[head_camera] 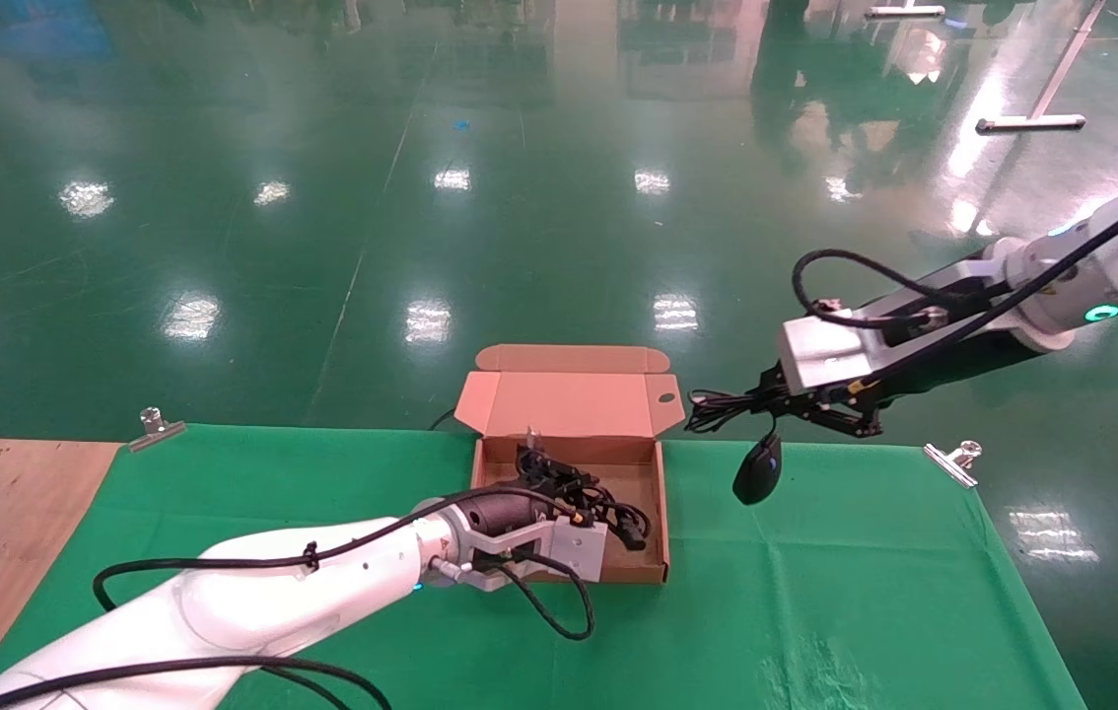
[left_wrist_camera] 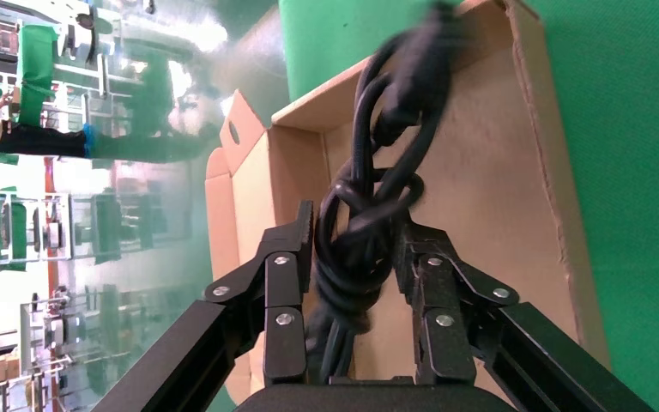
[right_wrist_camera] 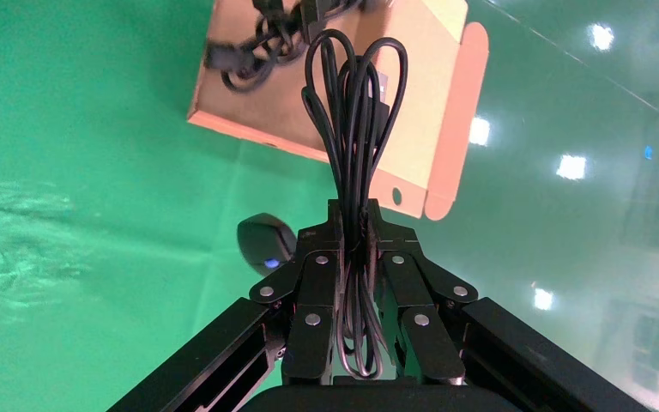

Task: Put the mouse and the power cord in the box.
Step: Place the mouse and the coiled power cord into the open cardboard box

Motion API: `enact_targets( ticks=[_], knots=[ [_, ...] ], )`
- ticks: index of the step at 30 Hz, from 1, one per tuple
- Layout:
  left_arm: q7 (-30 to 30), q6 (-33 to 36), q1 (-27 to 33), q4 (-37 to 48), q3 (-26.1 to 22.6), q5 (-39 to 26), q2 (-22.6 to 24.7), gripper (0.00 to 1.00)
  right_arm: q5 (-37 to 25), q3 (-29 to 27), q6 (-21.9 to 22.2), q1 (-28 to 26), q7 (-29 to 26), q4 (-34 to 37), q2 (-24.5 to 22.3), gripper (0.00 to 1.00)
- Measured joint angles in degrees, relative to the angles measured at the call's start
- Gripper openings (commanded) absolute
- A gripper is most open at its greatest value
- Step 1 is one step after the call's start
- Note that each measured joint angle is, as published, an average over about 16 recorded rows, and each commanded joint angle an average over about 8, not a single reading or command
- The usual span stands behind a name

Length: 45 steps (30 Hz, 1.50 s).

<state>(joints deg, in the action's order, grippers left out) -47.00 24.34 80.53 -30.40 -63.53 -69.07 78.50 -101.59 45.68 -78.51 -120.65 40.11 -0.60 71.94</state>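
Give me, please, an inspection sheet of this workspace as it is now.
Surface: green cloth, held by metal clips.
Job's things: box open; power cord hanging over its inside; mouse dangling by its wire beside the box.
Clutter: nothing seen.
Grippers: left gripper letting go of the power cord over the box; right gripper shut on the mouse's bundled wire.
Cables: black arm cables.
Surroundings: shiny green floor.

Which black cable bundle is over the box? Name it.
The power cord, being let go by the left gripper. The mouse cable hangs from the right gripper, beside the box.
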Motion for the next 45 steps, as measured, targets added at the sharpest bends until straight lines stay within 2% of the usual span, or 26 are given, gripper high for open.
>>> enact_targets(
  ticks=[6,13,22,29,30,36,38,45],
  knots=[
    [1.4,2.0,1.3,0.6,-0.3,5.1,-1.5,1.0,0.1,-0.1,0.9,0.5,-0.7,-0.3,2.1,0.0],
    [-0.4,11.0,1.6,0.6,4.7,14.4,-8.0,1.0,0.6,-0.1,4.3,2.8,-2.8,-3.5,4.8,0.0],
    [-5.2,25.1,-0.2,0.0,12.6,25.1,-19.7,1.0,2.8,2.2,16.4,11.6,-7.8,-14.8,6.6,0.0],
    [-7.3,30.4,-1.1,0.9,15.1,28.5,-23.8,1.0,5.1,7.5,25.4,19.2,-13.3,-23.0,6.8,0.02],
    [-7.5,30.7,-1.2,1.0,15.3,28.7,-24.1,1.0,5.4,8.4,26.2,20.1,-14.1,-23.9,6.9,0.07],
    [-8.3,31.9,-1.4,1.7,15.8,29.4,-24.4,1.0,6.6,13.3,29.2,23.7,-17.8,-26.7,6.8,0.82],
    [-8.4,32.0,-1.4,1.9,15.9,29.5,-24.4,1.0,6.8,14.3,29.6,24.4,-18.6,-27.1,6.8,1.0],
    [-8.5,32.3,-1.4,2.1,16.0,29.6,-24.5,1.0,7.0,15.7,30.2,25.3,-19.4,-27.6,6.7,1.0]
  ],
)
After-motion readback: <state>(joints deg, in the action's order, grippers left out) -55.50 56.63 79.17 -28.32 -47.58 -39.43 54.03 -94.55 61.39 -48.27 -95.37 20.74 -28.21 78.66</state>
